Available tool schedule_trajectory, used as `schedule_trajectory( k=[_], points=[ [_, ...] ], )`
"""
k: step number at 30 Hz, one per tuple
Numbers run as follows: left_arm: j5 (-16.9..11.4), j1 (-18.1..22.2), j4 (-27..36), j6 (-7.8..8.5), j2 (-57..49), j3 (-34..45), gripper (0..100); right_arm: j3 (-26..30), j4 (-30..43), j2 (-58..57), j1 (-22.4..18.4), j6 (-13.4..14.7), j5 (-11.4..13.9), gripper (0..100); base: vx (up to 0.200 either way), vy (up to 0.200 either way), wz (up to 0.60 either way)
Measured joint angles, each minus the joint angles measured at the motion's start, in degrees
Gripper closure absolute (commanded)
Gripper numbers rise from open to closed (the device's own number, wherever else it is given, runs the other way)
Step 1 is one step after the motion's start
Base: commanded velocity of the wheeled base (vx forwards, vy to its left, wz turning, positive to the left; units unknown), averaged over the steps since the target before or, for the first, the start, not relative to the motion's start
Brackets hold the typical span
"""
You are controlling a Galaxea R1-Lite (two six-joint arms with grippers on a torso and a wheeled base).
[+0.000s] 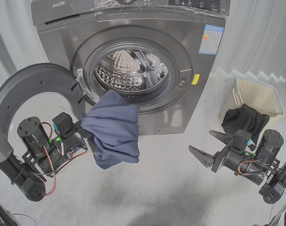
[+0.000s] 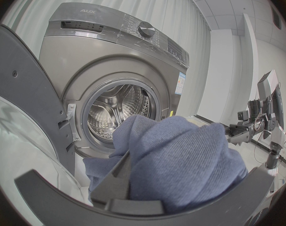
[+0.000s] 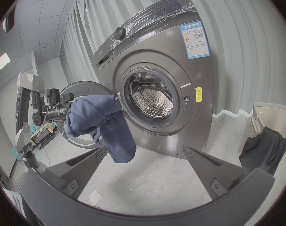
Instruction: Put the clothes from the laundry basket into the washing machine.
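A grey front-loading washing machine (image 1: 130, 41) stands ahead with its round door (image 1: 36, 91) swung open to the left and the steel drum (image 1: 132, 69) showing. My left gripper (image 1: 88, 135) is shut on a blue garment (image 1: 114, 129), which hangs in front of and just below the drum opening; the blue garment (image 2: 180, 160) drapes over one finger (image 2: 114, 179). My right gripper (image 1: 209, 145) hangs open and empty at the right, near the cream laundry basket (image 1: 262, 94). A black garment (image 1: 245, 118) spills over the basket's front edge.
A pale curtain (image 1: 262, 25) hangs behind the machine. Bare grey floor (image 1: 168, 185) stretches between the two arms and in front of the machine. The open door takes up the space at the left.
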Motion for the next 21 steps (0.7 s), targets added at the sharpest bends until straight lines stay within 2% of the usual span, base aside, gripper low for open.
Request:
schedule_trajectory(
  k=[1,7,21],
  points=[
    [0.02,0.10,0.00,0.22,-0.11,0.33,100,-0.20,0.00,-0.05,-0.41,-0.04,0.02,0,0.000,0.000,0.00],
    [-0.02,0.13,-0.02,0.11,-0.49,1.07,100,-1.40,-0.02,-0.06,-0.99,0.07,-0.06,0,0.200,0.000,0.00],
    [-0.05,-0.52,-0.04,0.06,-0.11,1.02,100,-1.38,0.01,0.11,-0.69,0.32,0.00,0,0.000,0.000,0.00]
  ],
)
